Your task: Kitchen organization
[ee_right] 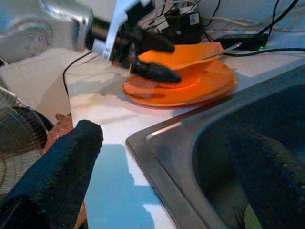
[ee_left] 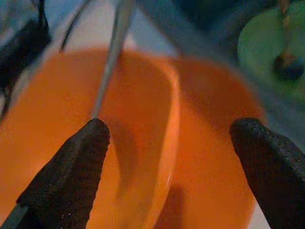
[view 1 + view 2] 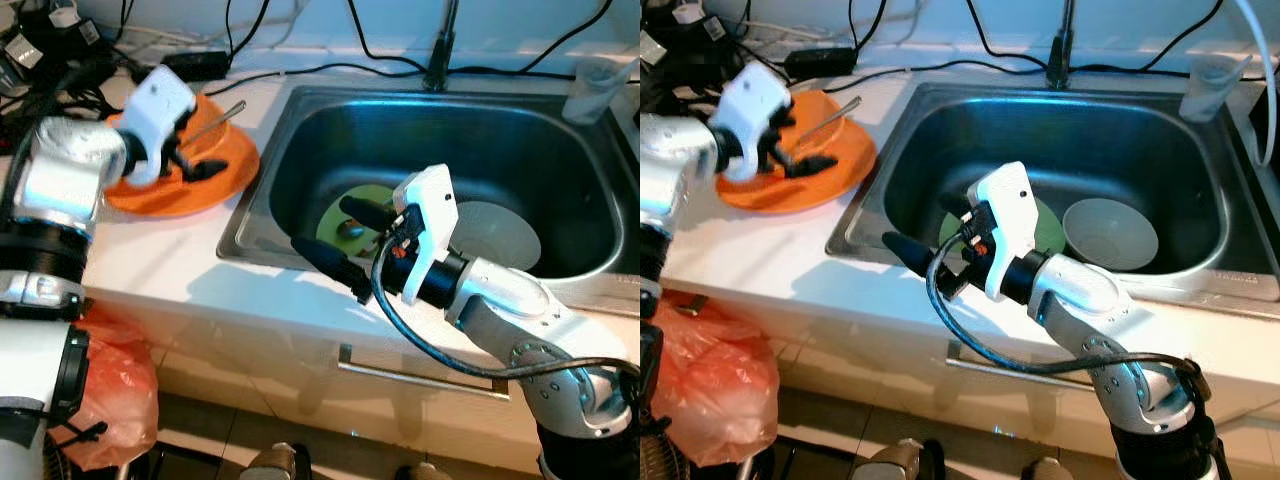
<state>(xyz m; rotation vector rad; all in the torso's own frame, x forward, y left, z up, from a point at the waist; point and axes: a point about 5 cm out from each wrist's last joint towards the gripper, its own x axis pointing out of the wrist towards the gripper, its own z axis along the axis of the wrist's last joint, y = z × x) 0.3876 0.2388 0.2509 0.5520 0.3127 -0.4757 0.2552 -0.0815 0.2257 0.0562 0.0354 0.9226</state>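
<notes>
Left tool (image 3: 190, 150) gapes over unlabelled orange bowl (image 1: 178, 59).

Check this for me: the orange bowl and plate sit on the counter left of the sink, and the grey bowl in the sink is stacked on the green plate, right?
Not quite. The grey bowl rests on the sink floor beside the green plate, not on it, as the right eye view shows. The rest holds: the orange bowl and orange plate sit on the counter left of the sink.

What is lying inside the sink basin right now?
Inside the sink lie a green plate with a small dark item on it and a grey bowl. The right tool, open, hangs at the near rim and covers part of the plate.
</notes>
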